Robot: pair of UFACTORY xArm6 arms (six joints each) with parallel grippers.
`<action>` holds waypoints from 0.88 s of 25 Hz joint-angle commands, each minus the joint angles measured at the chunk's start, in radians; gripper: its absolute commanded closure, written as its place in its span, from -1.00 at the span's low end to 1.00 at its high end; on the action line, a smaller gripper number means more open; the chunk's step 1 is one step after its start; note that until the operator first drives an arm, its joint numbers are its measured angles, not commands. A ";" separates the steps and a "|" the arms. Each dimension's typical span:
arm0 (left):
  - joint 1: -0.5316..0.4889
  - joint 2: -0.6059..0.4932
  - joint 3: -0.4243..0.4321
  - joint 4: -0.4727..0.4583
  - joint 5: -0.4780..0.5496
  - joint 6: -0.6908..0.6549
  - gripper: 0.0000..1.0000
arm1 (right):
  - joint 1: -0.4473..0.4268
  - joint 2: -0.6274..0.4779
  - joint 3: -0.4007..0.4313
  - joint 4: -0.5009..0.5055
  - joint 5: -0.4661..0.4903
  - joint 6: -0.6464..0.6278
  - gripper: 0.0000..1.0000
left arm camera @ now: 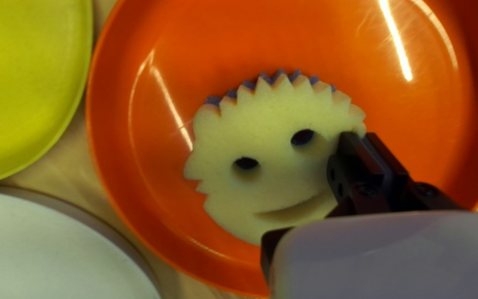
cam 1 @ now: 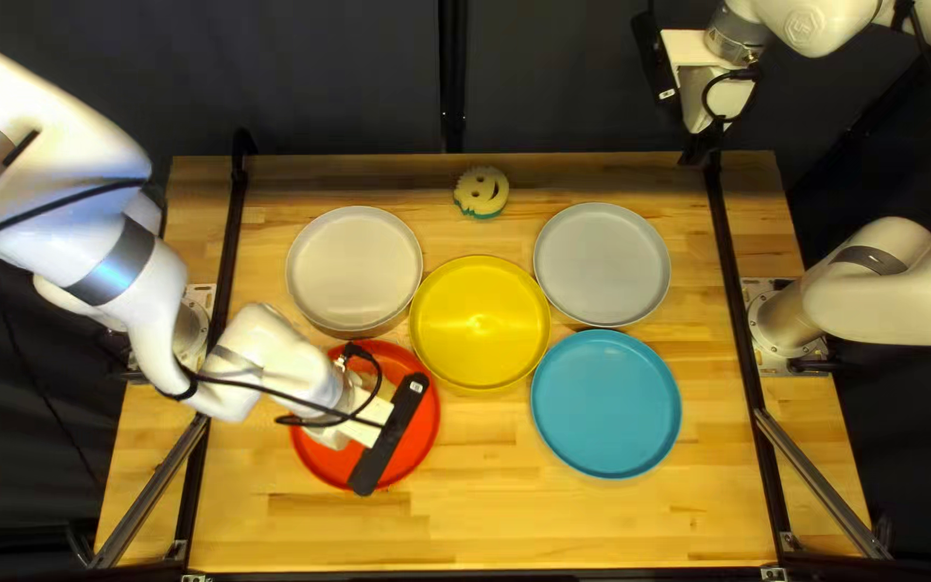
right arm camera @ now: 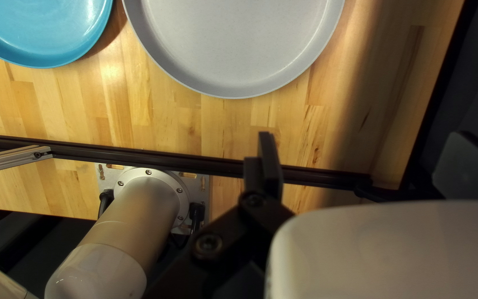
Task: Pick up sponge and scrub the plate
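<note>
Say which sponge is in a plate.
The sponge in the red plate, by the left gripper; the other sponge lies directly on the table.

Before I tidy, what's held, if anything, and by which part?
It can't be told whether my left gripper holds the sponge on the red plate; my right gripper holds nothing.

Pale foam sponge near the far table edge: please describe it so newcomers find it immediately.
On the light wooden table, look beyond the round yellow plate. The pale foam sponge with a smiling face lies on bare wood, unlike its twin over the round red plate.
</note>
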 commanded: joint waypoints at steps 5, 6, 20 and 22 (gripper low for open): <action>-0.052 0.027 -0.007 -0.010 -0.025 -0.056 1.00 | 0.000 0.000 0.000 0.000 0.000 0.000 -1.00; -0.052 0.027 -0.007 -0.010 -0.025 -0.056 1.00 | 0.000 0.000 0.000 0.000 0.000 0.000 -1.00; -0.052 0.027 -0.007 -0.010 -0.025 -0.056 1.00 | 0.000 0.000 0.000 0.000 0.000 0.000 -1.00; -0.052 0.027 -0.007 -0.010 -0.025 -0.056 1.00 | 0.000 0.000 0.000 0.000 0.000 0.000 -1.00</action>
